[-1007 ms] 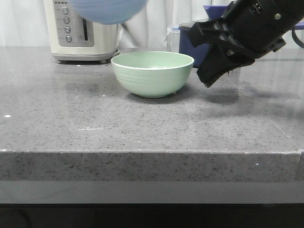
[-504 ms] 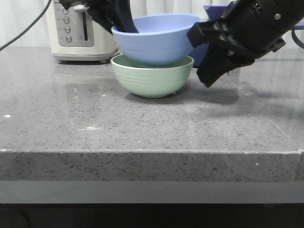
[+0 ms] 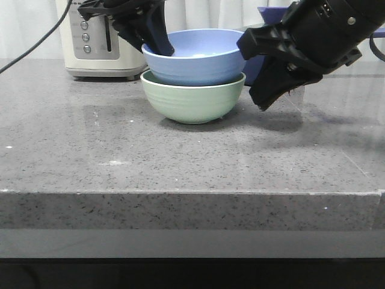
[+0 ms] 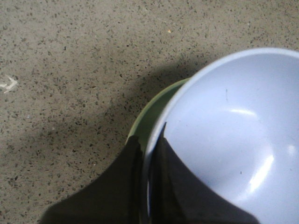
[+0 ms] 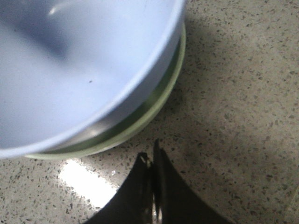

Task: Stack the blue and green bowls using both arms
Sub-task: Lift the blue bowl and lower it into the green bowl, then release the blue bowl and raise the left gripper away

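Placing step, nearly done: blue bowl (image 3: 194,55) nested in green bowl (image 3: 192,95), frame centre. Left gripper (image 3: 157,43) pinching blue rim (upper left). Right gripper (image 5: 153,161) pressed together, empty, beside bowls. Next: release rim, lift clear.

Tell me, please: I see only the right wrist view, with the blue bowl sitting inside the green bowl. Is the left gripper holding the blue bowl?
Observer: Yes. In the left wrist view the left gripper is clamped on the rim of the blue bowl, one finger inside and one outside.
Operator: Does my right gripper rest on the counter?
Observer: No. In the front view the right gripper hangs above the counter, to the right of the green bowl.
Operator: What stands behind the left arm?
Observer: A white toaster, at the back of the counter.
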Controlling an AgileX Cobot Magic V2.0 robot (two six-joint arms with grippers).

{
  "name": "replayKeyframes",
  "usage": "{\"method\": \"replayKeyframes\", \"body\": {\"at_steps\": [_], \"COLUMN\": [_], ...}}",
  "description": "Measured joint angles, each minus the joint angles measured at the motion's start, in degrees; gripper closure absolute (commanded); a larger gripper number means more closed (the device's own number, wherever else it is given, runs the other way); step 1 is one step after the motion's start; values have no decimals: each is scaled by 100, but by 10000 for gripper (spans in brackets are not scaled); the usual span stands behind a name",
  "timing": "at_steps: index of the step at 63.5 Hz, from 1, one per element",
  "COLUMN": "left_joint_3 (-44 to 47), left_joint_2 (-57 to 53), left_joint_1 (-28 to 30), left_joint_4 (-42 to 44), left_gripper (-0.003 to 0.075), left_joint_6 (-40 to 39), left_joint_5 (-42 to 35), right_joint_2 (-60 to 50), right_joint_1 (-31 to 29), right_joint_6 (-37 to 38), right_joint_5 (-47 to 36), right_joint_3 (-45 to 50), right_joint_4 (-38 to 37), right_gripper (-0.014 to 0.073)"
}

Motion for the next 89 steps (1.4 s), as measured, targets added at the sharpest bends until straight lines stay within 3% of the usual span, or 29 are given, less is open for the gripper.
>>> {"method": "replayKeyframes", "body": {"at_steps": [6, 19, 25, 40, 51, 74, 89], "left_joint_3": [0, 0, -4, -4, 199, 3040, 4508], "left_joint_2": [0, 0, 0, -191, -909, -3894, -5653], "left_joint_1": [0, 0, 0, 0, 0, 0, 0], "left_joint_4": [0, 0, -12, 35, 229, 1386, 1543], "left_gripper": [673, 414, 349, 351, 351, 351, 351], "left_joint_6": [0, 0, 0, 0, 0, -532, -888], "left_joint_5": [0, -9, 15, 264, 358, -165, -228], "right_joint_2": [0, 0, 0, 0, 0, 0, 0], "right_joint_1": [0, 0, 0, 0, 0, 0, 0], "right_joint_6": [0, 0, 0, 0, 0, 0, 0], "right_joint_5": [0, 0, 0, 0, 0, 0, 0], "right_joint_3": [0, 0, 0, 0, 0, 0, 0], "right_joint_4": [0, 0, 0, 0, 0, 0, 0], "right_gripper": [658, 658, 658, 658, 658, 658, 658]}}
